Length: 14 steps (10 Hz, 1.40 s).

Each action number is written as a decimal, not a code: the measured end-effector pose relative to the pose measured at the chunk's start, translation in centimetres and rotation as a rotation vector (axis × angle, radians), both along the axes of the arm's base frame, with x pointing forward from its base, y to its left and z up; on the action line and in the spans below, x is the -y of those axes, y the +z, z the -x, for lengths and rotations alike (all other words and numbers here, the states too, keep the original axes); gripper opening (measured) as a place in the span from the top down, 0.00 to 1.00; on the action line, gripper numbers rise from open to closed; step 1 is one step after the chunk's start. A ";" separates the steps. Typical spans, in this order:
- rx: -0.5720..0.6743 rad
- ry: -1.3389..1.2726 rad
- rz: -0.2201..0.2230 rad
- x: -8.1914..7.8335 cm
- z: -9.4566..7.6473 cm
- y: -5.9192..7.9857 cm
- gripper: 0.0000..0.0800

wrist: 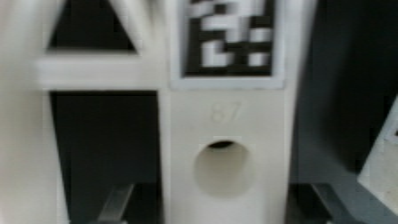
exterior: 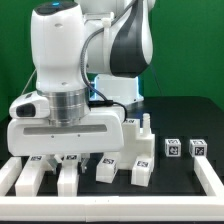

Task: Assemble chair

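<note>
The chair is in loose matte white parts. In the wrist view a white bar (wrist: pixel 224 120) with a round hole (wrist: pixel 221 168) and a black-and-white tag (wrist: pixel 231 40) lies straight between my jaws. My gripper (wrist: pixel 222 208) is closed on the bar. Its dark fingers (wrist: pixel 128 200) stand on either side of the bar. In the exterior view my gripper (exterior: pixel 77 160) is low over a row of white bars (exterior: pixel 68 178) at the front. Two small tagged cubes (exterior: pixel 172 148) sit at the exterior view's right.
Another white part (wrist: pixel 22 120) lies close beside the bar. More bars (exterior: pixel 140 170) and an upright piece (exterior: pixel 146 132) stand near the hand. Plain white border rails (exterior: pixel 212 180) frame the black table. The arm's body fills the back.
</note>
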State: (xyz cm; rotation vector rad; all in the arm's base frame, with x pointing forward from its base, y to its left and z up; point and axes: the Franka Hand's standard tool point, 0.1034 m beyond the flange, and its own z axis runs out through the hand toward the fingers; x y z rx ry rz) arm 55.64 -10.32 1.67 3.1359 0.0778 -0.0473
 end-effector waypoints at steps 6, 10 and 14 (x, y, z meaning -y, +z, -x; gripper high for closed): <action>-0.002 -0.037 0.004 0.1 -0.1 0.4 0.64; 0.010 -0.193 0.019 1.0 -0.8 5.0 0.64; -0.021 -0.261 -0.045 0.0 0.1 10.6 0.64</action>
